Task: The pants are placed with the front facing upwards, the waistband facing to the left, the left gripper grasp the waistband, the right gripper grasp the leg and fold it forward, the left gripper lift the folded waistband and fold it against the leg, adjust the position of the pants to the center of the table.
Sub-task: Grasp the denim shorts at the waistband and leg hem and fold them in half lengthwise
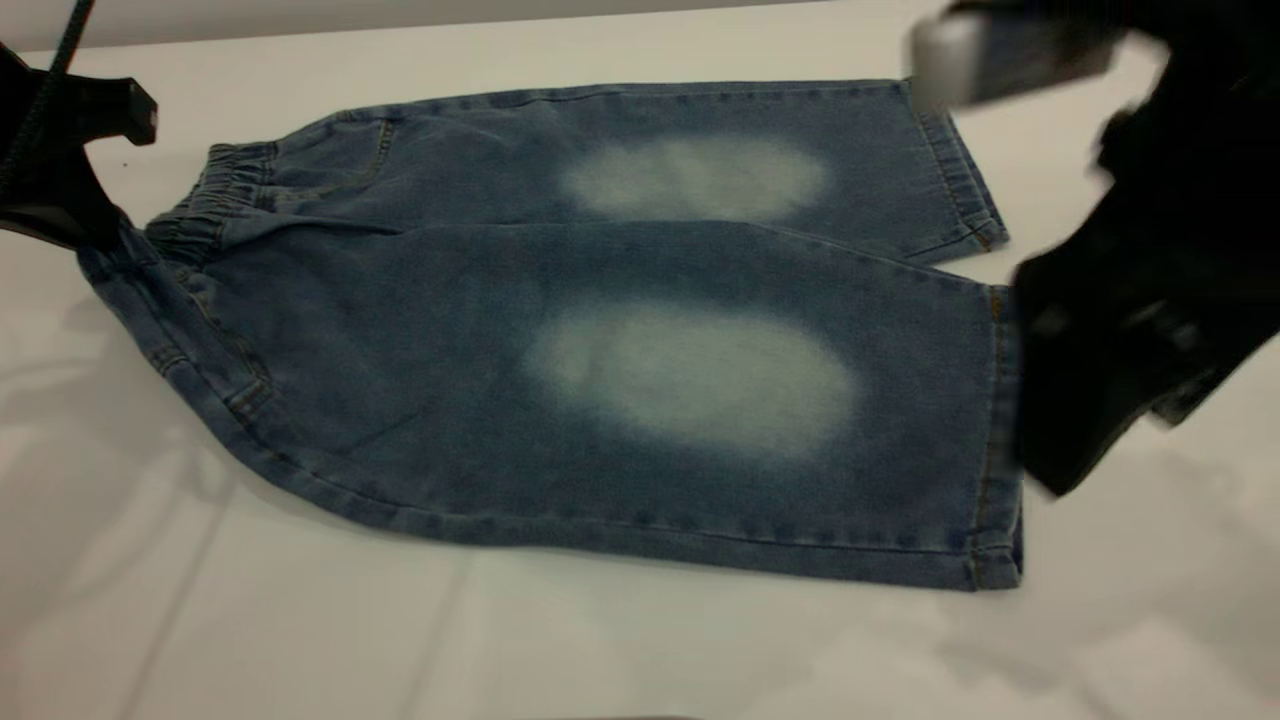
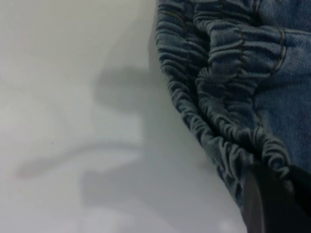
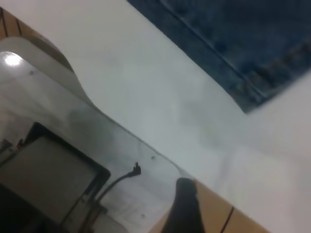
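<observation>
Exterior view: from my remote seat, the pants (image 1: pixel 600 340) look still unfolded, one leg lying beside the other, spread flat on the white bench (image 1: pixel 300 640), waistband (image 1: pixel 215 195) toward the left arm, hems toward the right arm.
Left gripper: the left gripper (image 1: pixel 70 215) sits right at the waistband's near corner, and the cloth seems pinched and dragged up there. I'd say it's holding the band, but I can't actually see the tips, so honestly can't tell.
Right gripper: the right gripper (image 1: pixel 1110 390) hovers just beside the near leg hem, blurred. It's open.
Left wrist view: ruched elastic bunched up close, one dark finger (image 2: pixel 272 204) against the folds.
Handling: soft, floppy denim, light I'd guess, with thicker seams and hems. It should drape, not hold shape. The gathered band is the best handle, bulky and grippy.
Surface: smooth, glossy white, so I'd expect the fabric to slide easily when nudged toward centre.
Room: the right wrist view shows the bench edge, a wooden strip and a dark box with a cable below.
</observation>
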Robot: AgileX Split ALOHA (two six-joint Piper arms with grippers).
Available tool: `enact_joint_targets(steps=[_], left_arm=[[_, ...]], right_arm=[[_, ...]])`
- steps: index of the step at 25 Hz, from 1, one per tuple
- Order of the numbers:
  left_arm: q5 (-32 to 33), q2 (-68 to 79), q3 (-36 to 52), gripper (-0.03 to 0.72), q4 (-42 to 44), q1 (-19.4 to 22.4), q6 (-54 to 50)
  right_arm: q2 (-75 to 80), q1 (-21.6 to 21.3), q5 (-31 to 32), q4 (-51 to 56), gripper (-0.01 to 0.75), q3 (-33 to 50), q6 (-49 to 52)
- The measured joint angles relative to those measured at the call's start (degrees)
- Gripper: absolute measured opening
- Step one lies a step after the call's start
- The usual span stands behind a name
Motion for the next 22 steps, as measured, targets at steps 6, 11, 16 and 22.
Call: enact_joint_targets(steps=[6,11,16,22], left_arm=[[-0.1,0.0,0.0,0.039,0.0,0.0,0.0],[-0.1,0.0,0.0,0.039,0.0,0.0,0.0],[-0.1,0.0,0.0,0.039,0.0,0.0,0.0],[-0.1,0.0,0.0,0.039,0.0,0.0,0.0]], right_arm=[[7.5,1.8,-6.2,-1.4,0.515,-0.2,4.4],[13.0,1.8,-9.2,-3.7,0.514,-0.4,8.9],[16.7,1.8,-13.0,-3.7,0.512,-0.5,9.2],[17.4,1.9,-15.6,-3.3,0.512,-0.5,9.6]])
